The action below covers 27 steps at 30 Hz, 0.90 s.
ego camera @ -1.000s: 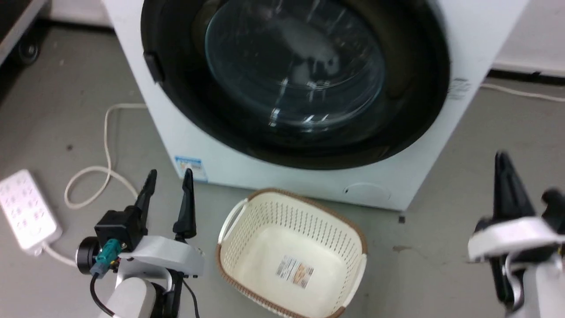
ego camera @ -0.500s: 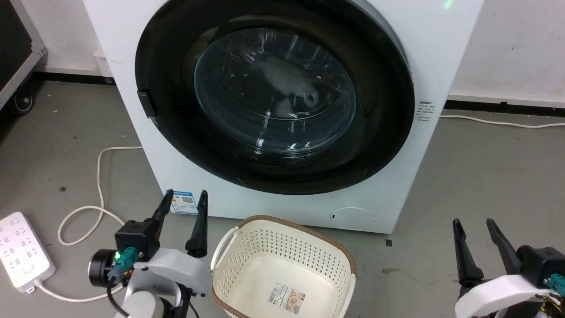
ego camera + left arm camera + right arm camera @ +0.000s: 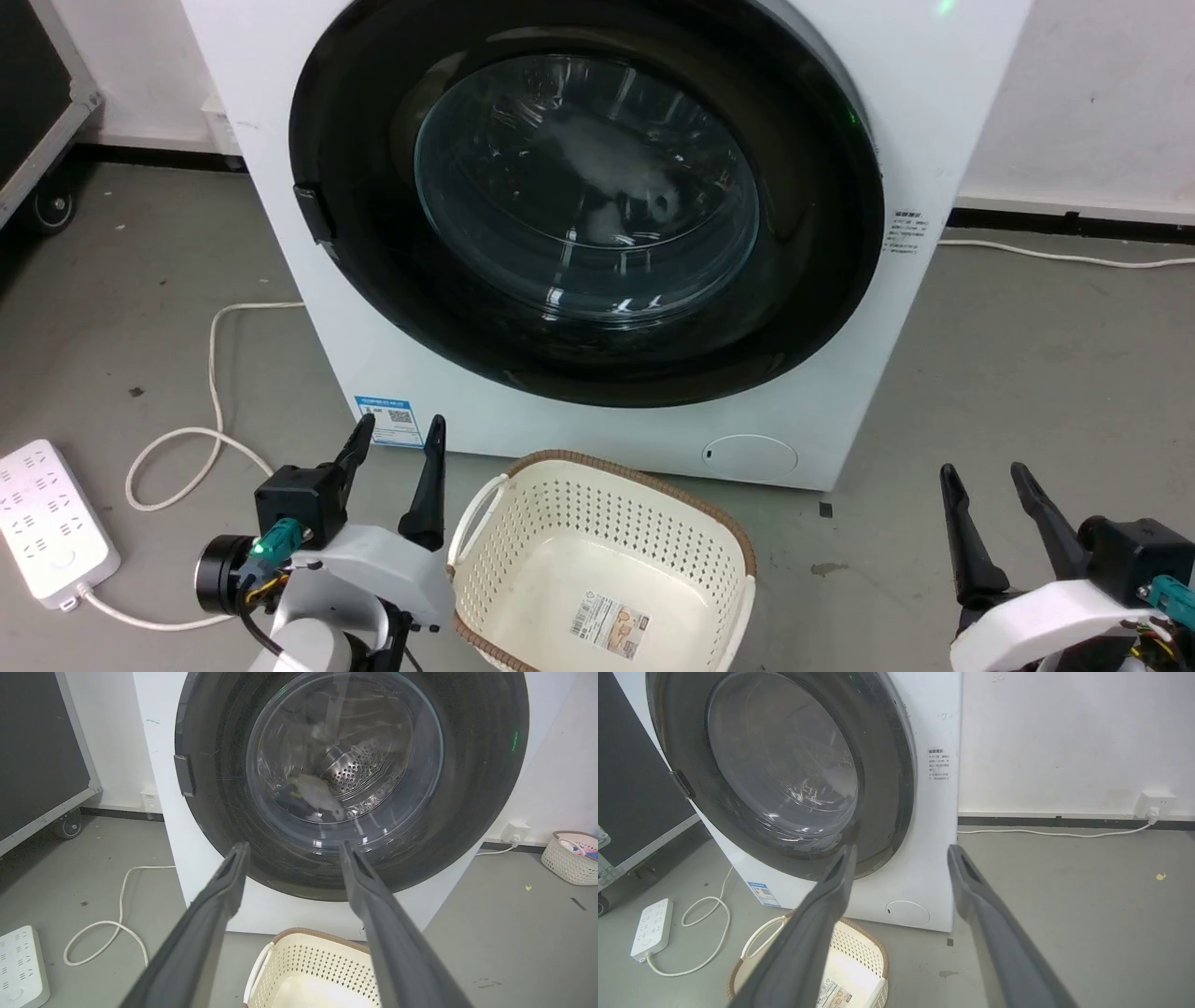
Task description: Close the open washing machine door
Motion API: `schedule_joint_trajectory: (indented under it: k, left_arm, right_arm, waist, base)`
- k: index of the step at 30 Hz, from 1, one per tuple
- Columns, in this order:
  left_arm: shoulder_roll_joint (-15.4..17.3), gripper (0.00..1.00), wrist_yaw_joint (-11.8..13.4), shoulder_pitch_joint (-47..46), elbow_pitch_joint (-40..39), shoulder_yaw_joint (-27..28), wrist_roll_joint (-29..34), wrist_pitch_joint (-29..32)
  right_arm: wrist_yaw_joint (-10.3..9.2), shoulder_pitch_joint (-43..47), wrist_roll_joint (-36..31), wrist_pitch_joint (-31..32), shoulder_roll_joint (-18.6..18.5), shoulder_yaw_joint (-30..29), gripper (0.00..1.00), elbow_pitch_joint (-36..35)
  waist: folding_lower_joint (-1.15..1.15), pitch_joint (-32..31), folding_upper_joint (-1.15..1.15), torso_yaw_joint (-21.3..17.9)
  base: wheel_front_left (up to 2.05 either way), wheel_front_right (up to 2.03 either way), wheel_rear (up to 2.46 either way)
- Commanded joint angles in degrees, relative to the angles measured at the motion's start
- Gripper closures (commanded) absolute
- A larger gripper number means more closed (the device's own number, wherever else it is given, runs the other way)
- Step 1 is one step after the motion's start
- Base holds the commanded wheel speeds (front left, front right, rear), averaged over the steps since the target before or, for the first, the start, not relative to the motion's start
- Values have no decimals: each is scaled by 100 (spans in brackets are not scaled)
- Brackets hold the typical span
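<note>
The washing machine door (image 3: 588,187), with its wide black rim and bulging glass window, lies flat against the front of the white washing machine (image 3: 934,93). No gap shows at its edge, and its latch tab (image 3: 313,213) sits on the left rim. My left gripper (image 3: 400,427) is open and empty, low at the left, well short of the door. My right gripper (image 3: 983,474) is open and empty at the lower right, off the machine's right corner. The left wrist view looks between the left gripper (image 3: 293,847) at the door (image 3: 345,765). Beyond the right gripper (image 3: 902,849) the door (image 3: 784,765) appears at an angle.
A cream perforated basket (image 3: 644,471) stands on the floor right before the machine, between my arms. A white power strip (image 3: 47,523) and its looped cable (image 3: 215,373) lie at the left. A black wheeled case (image 3: 37,75) stands far left. A small pink-lined basket (image 3: 572,858) sits by the right wall.
The head camera has tilted up, so the whole picture has shifted. My right gripper has opened and moved a little way at about the same height. The door stays flat.
</note>
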Motion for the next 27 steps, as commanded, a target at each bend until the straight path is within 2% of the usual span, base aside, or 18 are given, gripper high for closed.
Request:
schedule_joint_trajectory:
  k: [1,6,7,27]
  left_arm:
    - [-18,0,22,5,18,-6,-35,-33]
    - [-17,0,-19,-46,68,-26,-60,-91]
    - [-1,100,-8,-12,67,-28,-20,-63]
    - [-170,100,-111,155,-110,237,340,78]
  right_arm:
    - [-4,20,26,-4,10,17,0,-42]
    - [-4,2,38,-14,10,41,0,-21]
    - [0,-2,10,-1,0,40,100,0]
    - [-1,-9,-136,30,1,96,100,-36]
  waist:
    - [0,6,0,6]
    - [0,28,0,35]
    - [0,30,0,36]
    - [0,41,0,81]
  base:
    - [0,0,0]
    - [0,0,0]
    - [0,0,0]
    - [0,0,0]
